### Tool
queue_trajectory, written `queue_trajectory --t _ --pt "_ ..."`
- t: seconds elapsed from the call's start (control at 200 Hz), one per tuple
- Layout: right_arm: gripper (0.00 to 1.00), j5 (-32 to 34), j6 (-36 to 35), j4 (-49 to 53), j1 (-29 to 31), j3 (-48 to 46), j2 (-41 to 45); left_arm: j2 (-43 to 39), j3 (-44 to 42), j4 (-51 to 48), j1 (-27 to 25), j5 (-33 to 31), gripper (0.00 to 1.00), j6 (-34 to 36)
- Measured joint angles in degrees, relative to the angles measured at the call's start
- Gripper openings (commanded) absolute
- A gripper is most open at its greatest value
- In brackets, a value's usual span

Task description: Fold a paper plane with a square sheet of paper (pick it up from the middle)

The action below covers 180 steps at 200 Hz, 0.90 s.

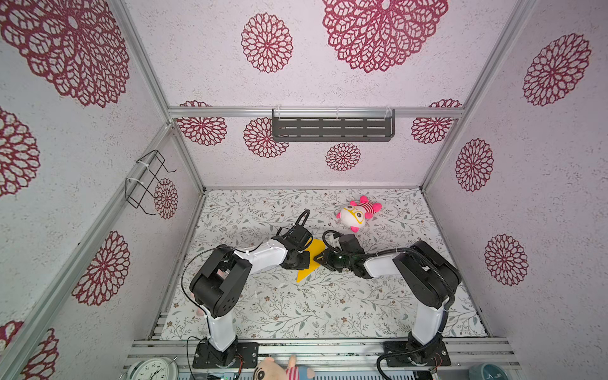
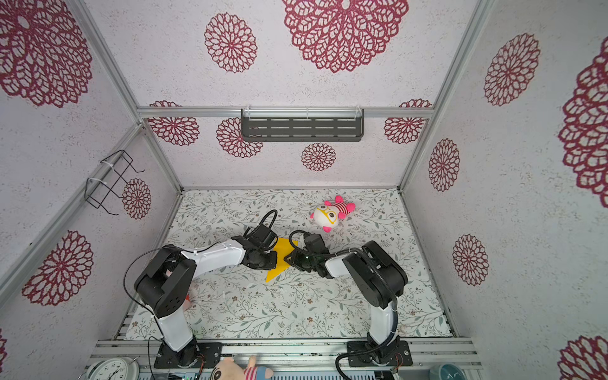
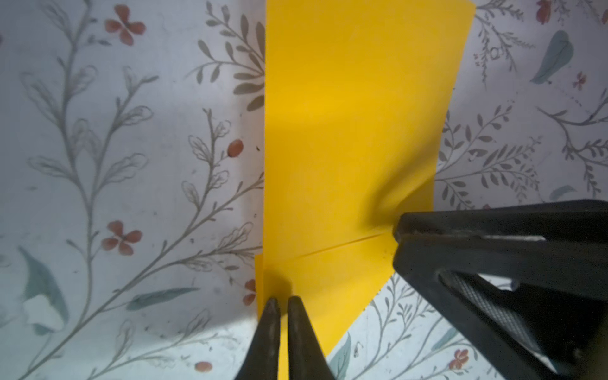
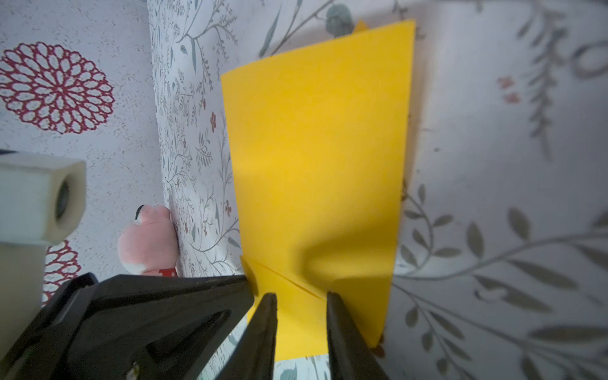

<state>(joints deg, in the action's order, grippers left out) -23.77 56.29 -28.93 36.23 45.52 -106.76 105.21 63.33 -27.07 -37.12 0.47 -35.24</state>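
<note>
- Paper sheet (image 1: 307, 271), thin, plain yellow-orange and already partly folded, with a flap line across one end, is lying flat near the middle of the white floral-print table mat (image 1: 296, 312). In both top views it is sitting between the two arms.
- Black left gripper (image 3: 283, 306) is reaching in low at the paper sheet's long straight edge. Its fingers are sitting almost together with only a sliver of yellow showing between them, so they are apparently pinching that edge, probably to keep the crease in place.
- Black right gripper (image 4: 301, 299) is coming in from the opposite side, close to the left one. Its fingers are standing apart with the tips over the folded flap, and the flap's straight edge is showing just ahead of them. Whether the tips are pressing down, I cannot tell.
- Both grippers are working at the same end, likely so that one is anchoring while the other is shaping the next fold.
- Pink-and-white plush toy (image 1: 358, 212) is lying well apart, toward the back of the mat.
</note>
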Motion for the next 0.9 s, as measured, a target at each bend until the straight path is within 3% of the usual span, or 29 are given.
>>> queue_trajectory --t 0.265,0.4,0.715,0.901 --pt "0.47 0.04 0.42 -3.17 -3.41 -6.69 8.26 1.31 0.11 0.09 0.0 -0.83 0.03 -0.09" --pt "0.49 0.42 0.35 -2.73 -4.85 -8.09 10.58 1.33 0.11 0.13 0.0 -0.76 0.03 -0.13" --pt "0.47 -2.29 1.81 -0.76 -4.76 -6.32 5.33 1.33 -0.09 0.63 0.98 1.62 0.03 -0.61" --pt "0.43 -5.49 4.5 -5.29 -4.04 -3.91 0.72 1.33 -0.26 1.03 1.53 3.1 0.03 -0.98"
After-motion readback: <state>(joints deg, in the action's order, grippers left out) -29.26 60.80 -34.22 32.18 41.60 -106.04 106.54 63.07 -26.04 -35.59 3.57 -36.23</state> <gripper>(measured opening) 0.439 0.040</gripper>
